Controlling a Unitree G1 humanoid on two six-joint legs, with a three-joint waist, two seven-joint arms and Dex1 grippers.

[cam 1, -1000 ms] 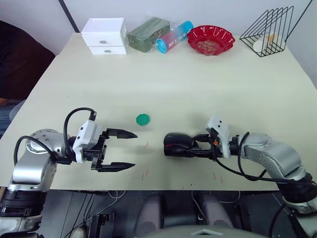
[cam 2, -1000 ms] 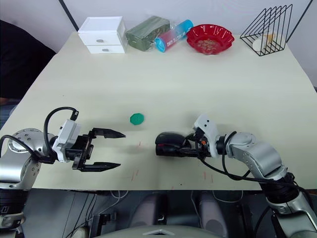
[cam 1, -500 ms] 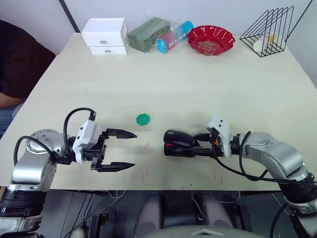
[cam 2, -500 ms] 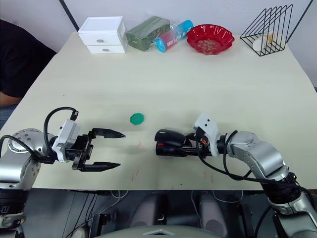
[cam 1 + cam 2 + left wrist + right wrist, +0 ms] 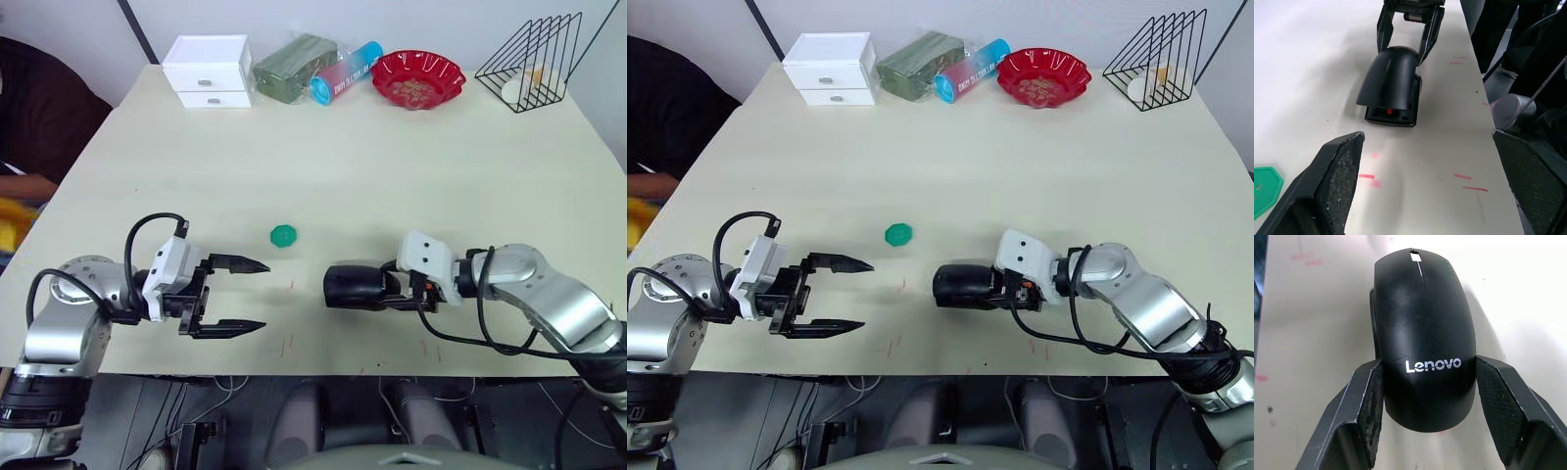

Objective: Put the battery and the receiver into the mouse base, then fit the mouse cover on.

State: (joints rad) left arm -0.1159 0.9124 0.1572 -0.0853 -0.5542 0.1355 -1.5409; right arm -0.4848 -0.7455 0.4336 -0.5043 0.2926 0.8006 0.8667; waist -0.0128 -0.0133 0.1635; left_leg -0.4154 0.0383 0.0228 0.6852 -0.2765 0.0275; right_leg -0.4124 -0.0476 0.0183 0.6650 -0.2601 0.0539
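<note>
Low in the middle of the frame, the right gripper has its jaws closed around the mouse cover, which sits over the mouse base on the table. The left gripper, lower left, has its jaws wide open and empty, near a green dish.

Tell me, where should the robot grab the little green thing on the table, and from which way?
Probably by two opposite flat edges, coming straight down from above. The green dish is low, flat and eight-sided, so its straight sides give the fingers something to press on, while a sideways approach would likely scrape the table. The open left end effector sits nearest; the right end effector is at the mouse cover.
</note>
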